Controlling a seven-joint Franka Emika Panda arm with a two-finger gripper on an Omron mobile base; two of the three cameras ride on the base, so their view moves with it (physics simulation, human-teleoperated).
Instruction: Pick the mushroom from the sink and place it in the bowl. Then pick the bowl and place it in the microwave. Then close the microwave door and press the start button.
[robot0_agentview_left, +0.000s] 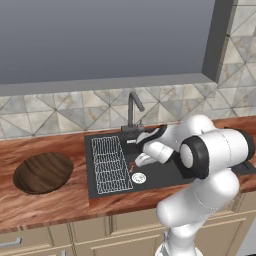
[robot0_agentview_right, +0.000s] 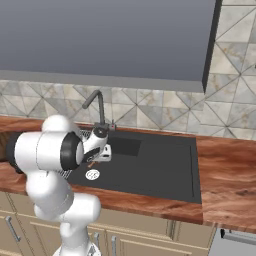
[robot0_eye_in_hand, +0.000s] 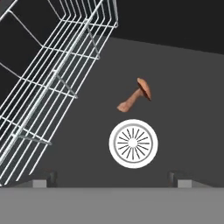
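Above the floor of the black sink (robot0_agentview_left: 165, 172), the hand (robot0_eye_in_hand: 113, 177) hangs with its two dark fingertips (robot0_eye_in_hand: 175, 177) spread wide apart and nothing between them. Seen from the hand view, the round white drain strainer (robot0_eye_in_hand: 133, 143) lies directly ahead of the hand, in line with the gap between the fingertips. Just beyond the strainer, and not touching it, lies the mushroom (robot0_eye_in_hand: 136, 95) on the dark sink floor, on its side, with the reddish-brown cap pointing away from the strainer and the paler stem pointing toward it. To one side of the mushroom, the wire rack (robot0_eye_in_hand: 48, 83) stands in the sink, near the mushroom but apart from it. From the left base view, the white arm (robot0_agentview_left: 200, 165) bends down over the sink, and the mushroom (robot0_agentview_left: 132, 167) shows as a small reddish mark just beside the strainer (robot0_agentview_left: 138, 177), between the rack (robot0_agentview_left: 110, 164) and the end of the arm. Behind the basin, the dark tap (robot0_agentview_left: 133, 110) rises at the back edge of the sink. Further to the left, close beside the sink, the wooden bowl (robot0_agentview_left: 43, 172) rests upright on the brown wooden surface (robot0_agentview_left: 50, 205). Behind all, a tiled wall (robot0_agentview_left: 60, 112) with triangular patterns runs along the back of the surface.
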